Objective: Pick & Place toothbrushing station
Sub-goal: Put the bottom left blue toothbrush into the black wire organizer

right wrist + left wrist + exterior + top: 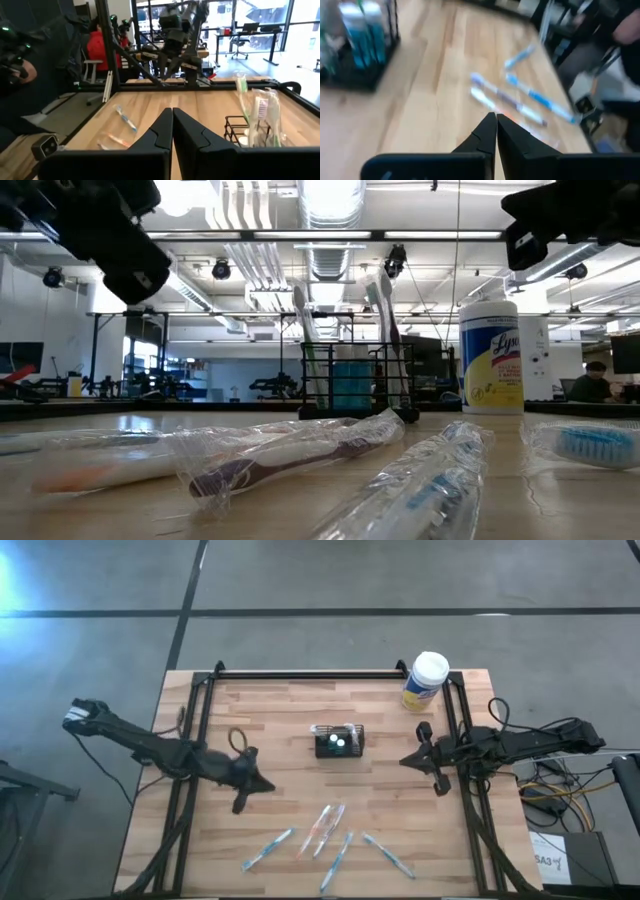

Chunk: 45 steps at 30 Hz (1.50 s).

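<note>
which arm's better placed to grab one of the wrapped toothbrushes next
Left. Its shut gripper hovers just beside the wrapped toothbrushes; the right gripper, also shut, sits farther off, level with the caddy.

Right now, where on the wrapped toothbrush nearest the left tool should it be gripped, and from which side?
Probably the mid-handle of the leftmost wrapped toothbrush, from straight above. It lies flat and diagonal on the table, so the fingers should close across its narrow width. The left tool is shut and would need opening.
</note>
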### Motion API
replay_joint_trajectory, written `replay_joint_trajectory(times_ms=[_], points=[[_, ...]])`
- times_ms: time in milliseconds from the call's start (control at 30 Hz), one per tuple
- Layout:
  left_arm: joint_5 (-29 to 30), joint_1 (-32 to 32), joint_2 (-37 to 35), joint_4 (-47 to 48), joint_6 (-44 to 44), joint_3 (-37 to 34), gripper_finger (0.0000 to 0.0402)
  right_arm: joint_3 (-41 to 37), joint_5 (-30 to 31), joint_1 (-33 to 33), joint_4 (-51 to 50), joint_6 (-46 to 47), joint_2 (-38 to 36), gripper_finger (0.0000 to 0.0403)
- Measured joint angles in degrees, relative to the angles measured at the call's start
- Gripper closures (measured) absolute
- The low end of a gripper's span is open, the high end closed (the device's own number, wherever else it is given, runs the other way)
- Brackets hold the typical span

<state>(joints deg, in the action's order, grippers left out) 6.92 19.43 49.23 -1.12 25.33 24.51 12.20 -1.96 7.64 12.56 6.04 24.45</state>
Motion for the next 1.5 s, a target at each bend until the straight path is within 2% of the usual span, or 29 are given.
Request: replay_joint_trajectory(times_ms=[133,267,333,467,667,967,1267,1500], points=[[5.4,6.9,8.9,12.0,4.9,10.2,0.0384,0.0,0.0,0.0,0.0,1.3,0.0,0.0394],[13.3,12.4,17.1,24.1,15.4,19.9,0.0383,-0.1,0.0,0.0,0.0,2.6,0.0,0.0394],[14.2,14.3,20.7,26.6,19.7,23.5,0.0379,-0.1,0.0,0.0,0.0,3.0,0.0,0.0394],[12.1,17.1,27.4,26.7,26.7,28.2,0.0353,-0.1,-1.2,0.0,-0.1,3.0,0.0,0.0394],[6.9,19.1,37.5,27.2,38.0,31.7,0.0284,-0.1,-3.5,0.0,-0.3,3.5,0.0,0.0394],[0.9,19.5,47.5,32.3,39.7,37.3,0.0192,-0.2,-4.6,0.0,-0.4,3.7,0.0,0.0394],[-2.1,19.5,55.5,41.9,38.4,43.6,0.0179,-0.2,-4.6,0.0,-4.3,4.4,0.0,0.0394],[-2.3,19.5,57.5,42.3,36.6,43.5,0.0181,-0.2,-4.6,0.0,-5.1,4.5,0.0,0.0394]])
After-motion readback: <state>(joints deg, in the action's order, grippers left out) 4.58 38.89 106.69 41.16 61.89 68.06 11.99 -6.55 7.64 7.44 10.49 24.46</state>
